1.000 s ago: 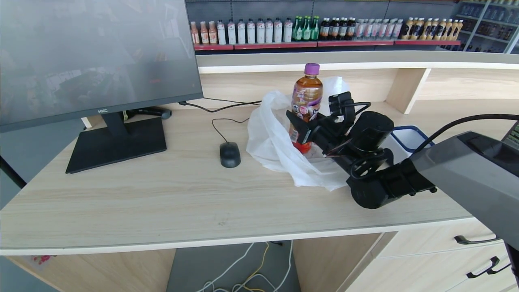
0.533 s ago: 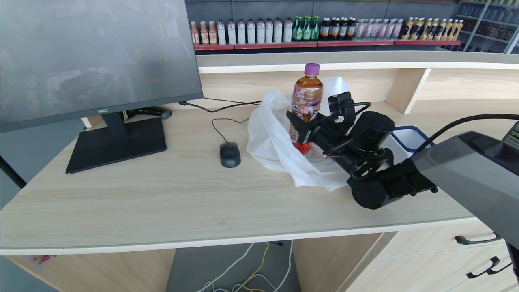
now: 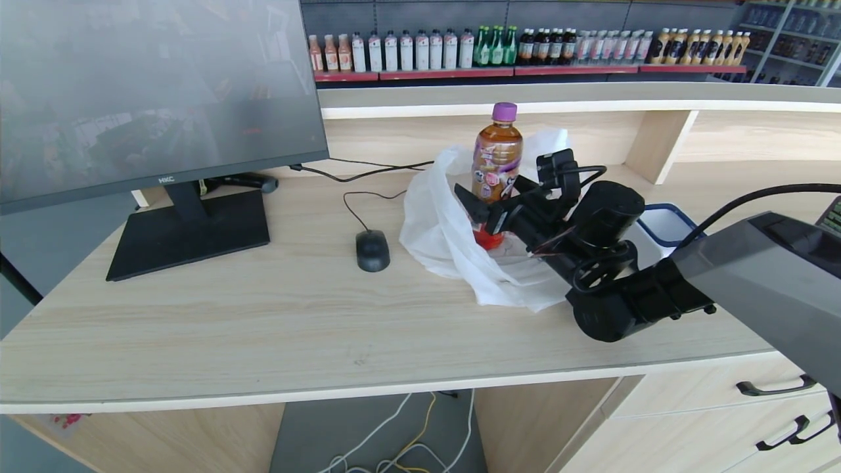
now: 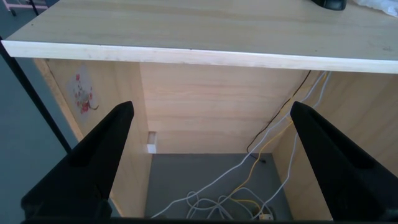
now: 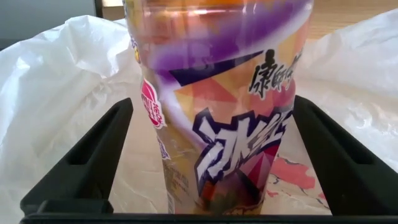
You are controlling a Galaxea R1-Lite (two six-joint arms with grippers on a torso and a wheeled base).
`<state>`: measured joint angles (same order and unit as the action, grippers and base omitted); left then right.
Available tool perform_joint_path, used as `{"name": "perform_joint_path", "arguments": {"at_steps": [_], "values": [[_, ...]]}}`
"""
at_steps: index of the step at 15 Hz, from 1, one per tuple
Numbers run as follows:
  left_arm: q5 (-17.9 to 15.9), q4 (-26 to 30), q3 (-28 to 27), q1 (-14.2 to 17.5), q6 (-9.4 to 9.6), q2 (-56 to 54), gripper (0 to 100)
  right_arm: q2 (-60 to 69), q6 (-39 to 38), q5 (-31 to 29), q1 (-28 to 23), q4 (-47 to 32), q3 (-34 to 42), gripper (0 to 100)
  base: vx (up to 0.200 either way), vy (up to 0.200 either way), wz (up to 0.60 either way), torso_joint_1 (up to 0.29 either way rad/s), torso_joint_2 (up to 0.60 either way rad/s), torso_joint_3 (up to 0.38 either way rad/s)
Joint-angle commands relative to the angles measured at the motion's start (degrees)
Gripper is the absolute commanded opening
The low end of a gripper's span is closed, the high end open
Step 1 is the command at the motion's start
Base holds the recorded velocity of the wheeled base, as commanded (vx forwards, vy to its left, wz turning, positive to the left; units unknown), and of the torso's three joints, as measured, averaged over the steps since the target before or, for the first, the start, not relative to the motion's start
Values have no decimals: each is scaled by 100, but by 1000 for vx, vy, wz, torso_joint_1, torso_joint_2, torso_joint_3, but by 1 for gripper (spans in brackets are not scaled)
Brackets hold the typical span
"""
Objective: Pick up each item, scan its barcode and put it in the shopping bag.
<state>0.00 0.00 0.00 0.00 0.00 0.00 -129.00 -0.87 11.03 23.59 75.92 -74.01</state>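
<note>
A brown tea bottle (image 3: 497,154) with a purple cap stands upright inside the white plastic shopping bag (image 3: 440,230) on the wooden counter. My right gripper (image 3: 494,197) is at the bottle's lower half, open, one finger on each side. In the right wrist view the bottle (image 5: 217,106) fills the space between the fingers (image 5: 93,162), with a small gap on either side, and the bag (image 5: 56,81) lies around it. My left gripper (image 4: 211,109) is open just out past the counter's front edge (image 4: 186,55), above the counter's height, holding nothing.
A monitor (image 3: 158,92) stands at the left with a dark handheld device (image 3: 243,180) behind its base. A black mouse (image 3: 372,250) lies left of the bag. A blue-rimmed container (image 3: 663,223) sits behind my right arm. Cables (image 4: 236,193) trail under the counter.
My right gripper's fingers have spread apart from the bottle, and the arm has stayed almost in place. The bottle stays upright in the bag.
</note>
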Motion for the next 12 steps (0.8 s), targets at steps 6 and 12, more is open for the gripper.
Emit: {"name": "perform_joint_path", "arguments": {"at_steps": [6,12], "values": [[0,0,0,0,0,0,100,235,7,4,5,28,291,100,0,0,0,0,0,0],[0,0,0,0,-9,0,100,929,43,189,49,45,941,100,0,0,0,0,0,0]]}}
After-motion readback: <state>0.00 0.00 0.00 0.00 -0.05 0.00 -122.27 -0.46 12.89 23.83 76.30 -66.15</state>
